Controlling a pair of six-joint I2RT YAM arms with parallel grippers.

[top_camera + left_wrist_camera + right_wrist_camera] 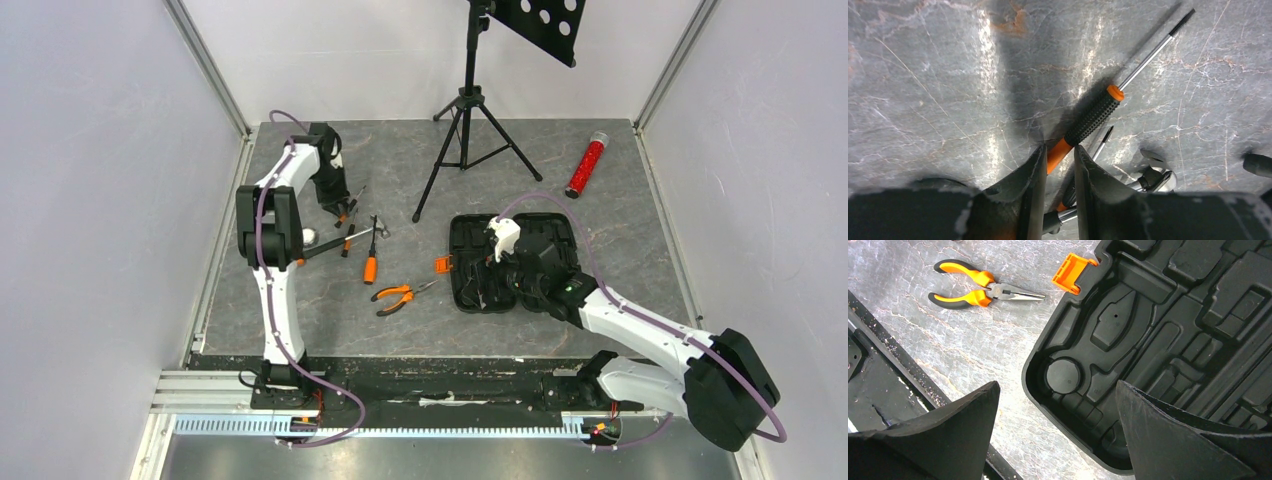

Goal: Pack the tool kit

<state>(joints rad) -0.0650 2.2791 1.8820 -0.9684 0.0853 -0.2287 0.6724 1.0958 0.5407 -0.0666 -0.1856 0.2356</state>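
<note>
The black case (pixel 512 262) lies open and flat on the grey surface (pixel 330 325), right of centre, its moulded recesses facing up and its orange latch (pixel 1071 272) sticking out from the left edge. No tool shows in the part of the tray seen by the right wrist camera. The right end effector (pixel 1058 386) hangs over the near-left corner of the case with its fingers spread wide and nothing between them. The pliers (pixel 400 295) with orange-and-black handles rest on the surface just left of the case, apart from it. Further left, a hammer (pixel 370 268) with a black grip lies among the other small tools. There the left end effector (pixel 1057 150) is down at the surface, fingers drawn narrow on either side of the orange butt of a screwdriver (pixel 1093 117). The screwdriver lies flat, its shaft pointing away. The handle nearly fills the gap, but I cannot tell whether the fingers are actually clamped on it. At the back stand a black tripod stand (pixel 465 130) and, to its right, a red tube (pixel 586 165) – both well apart from the case.
</note>
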